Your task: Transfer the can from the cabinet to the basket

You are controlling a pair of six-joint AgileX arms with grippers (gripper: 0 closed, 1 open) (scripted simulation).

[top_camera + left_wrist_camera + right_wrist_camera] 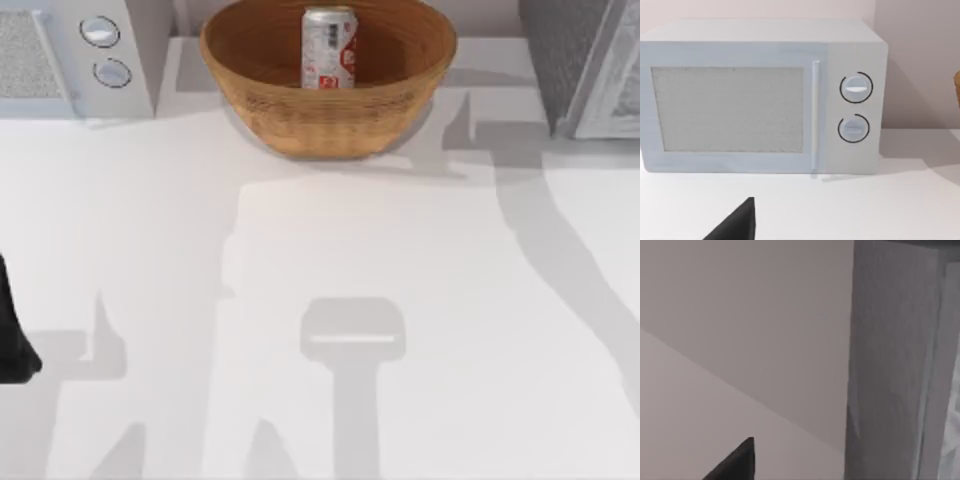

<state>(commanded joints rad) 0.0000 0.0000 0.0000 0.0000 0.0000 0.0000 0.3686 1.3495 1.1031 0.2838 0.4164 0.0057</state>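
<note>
The silver can [329, 48] with its red and white label stands upright inside the brown wicker basket [330, 122] at the back middle of the table. The grey cabinet [575, 60] is at the back right; its speckled side [890, 365] looms close in the right wrist view. My left arm [12, 335] is parked at the table's left edge, far from the basket. A dark tip of the left gripper [735, 225] shows low in the left wrist view. A similar dark tip of the right gripper [735, 465] shows in the right wrist view. Neither gripper holds anything that I can see.
A white appliance [60, 60] with two round knobs [856, 107] stands at the back left, beside the basket. A sliver of the basket's rim [957, 90] shows past it. The white table [320, 300] lies bare in front, crossed by arm shadows.
</note>
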